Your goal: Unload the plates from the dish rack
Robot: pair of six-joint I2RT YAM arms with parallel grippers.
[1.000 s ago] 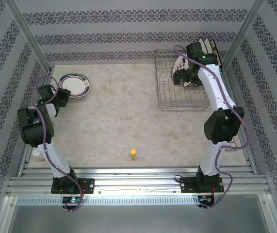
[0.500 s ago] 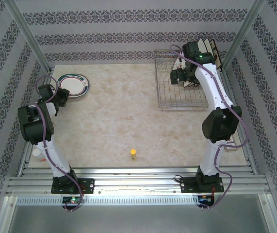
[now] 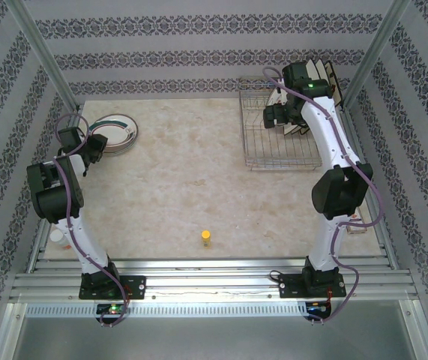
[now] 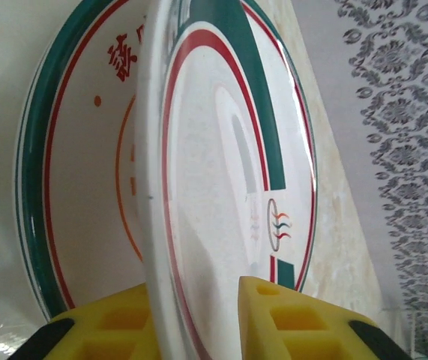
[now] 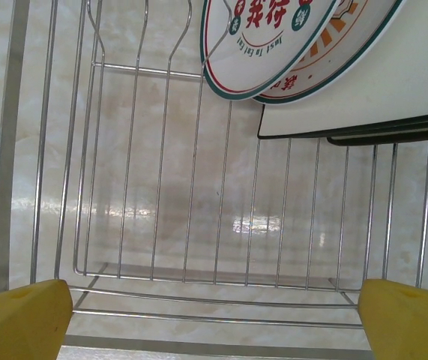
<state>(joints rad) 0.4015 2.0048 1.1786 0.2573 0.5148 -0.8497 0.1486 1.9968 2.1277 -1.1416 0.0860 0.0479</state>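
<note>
At the back left, my left gripper (image 3: 92,142) is opening around the rim of a round white plate (image 3: 116,122) with green and red bands. The plate is tilted at a slant. In the left wrist view that plate (image 4: 214,150) slants between the yellow fingers (image 4: 296,322), and a second green-rimmed plate (image 4: 79,187) lies behind it. The dish rack (image 3: 273,154) sits at the back right. My right gripper (image 3: 272,117) hovers open over it, with only rack wires (image 5: 161,187) between its fingertips (image 5: 214,300). Round plates (image 5: 266,37) and a square cream plate (image 5: 393,82) with dark rims stand at the rack's far end.
A small yellow object (image 3: 207,238) stands on the marble tabletop near the front middle. A white item (image 3: 55,235) lies by the left arm's base. Patterned walls and aluminium posts (image 3: 45,64) close in the table on three sides.
The left gripper has begun to open on the slanted top plate. The right gripper has shifted slightly left and back over the rack.
</note>
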